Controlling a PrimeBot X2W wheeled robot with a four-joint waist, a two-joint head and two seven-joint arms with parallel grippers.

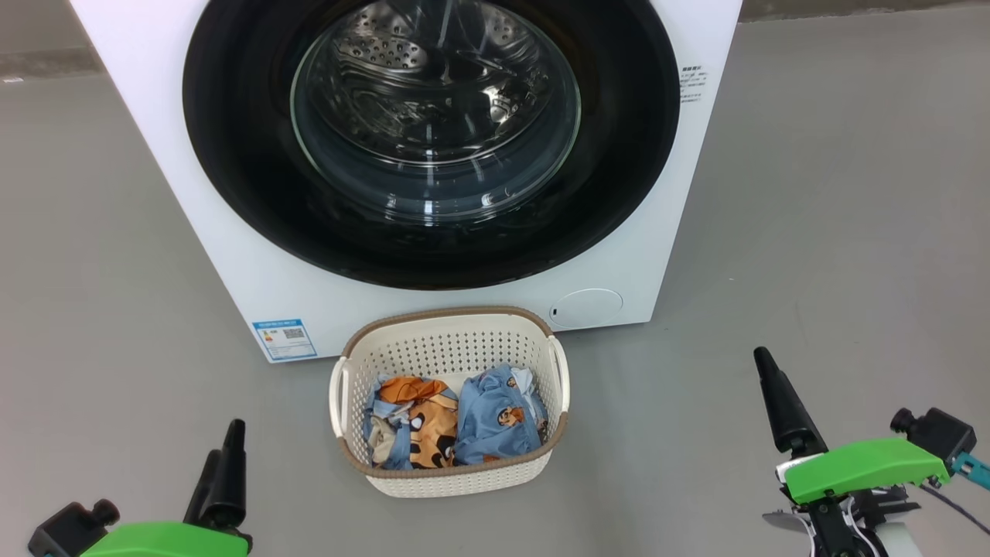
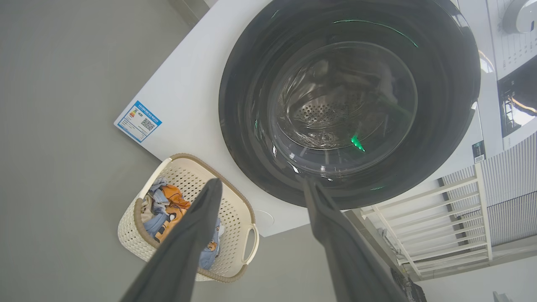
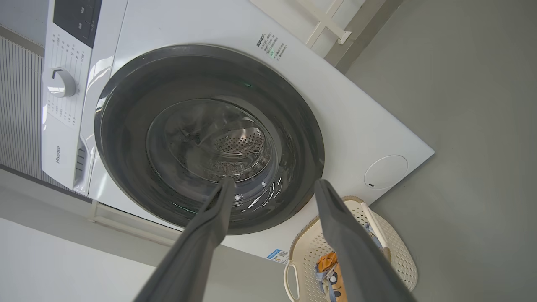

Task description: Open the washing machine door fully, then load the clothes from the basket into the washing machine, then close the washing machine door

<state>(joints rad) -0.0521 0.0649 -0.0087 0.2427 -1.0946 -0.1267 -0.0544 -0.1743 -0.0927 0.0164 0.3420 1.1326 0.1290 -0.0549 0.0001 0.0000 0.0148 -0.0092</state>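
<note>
Grey floor (image 1: 100,255); glossy black door (image 1: 433,116) (shut)

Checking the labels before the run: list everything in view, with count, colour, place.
washing machine: 1, white, on the floor
washing machine door: 1, black rim, clear glass, shut
basket: 1, cream, brown rim, floor before machine
clothes: few, blue and orange, in basket
label sticker: 1, blue, machine's lower left front
round cover: 1, white, machine's lower right front
dial: 1, white, control panel
rack: 1, white, beside machine
left gripper: 1, dark, open, empty
right gripper: 1, dark, open, empty
</note>
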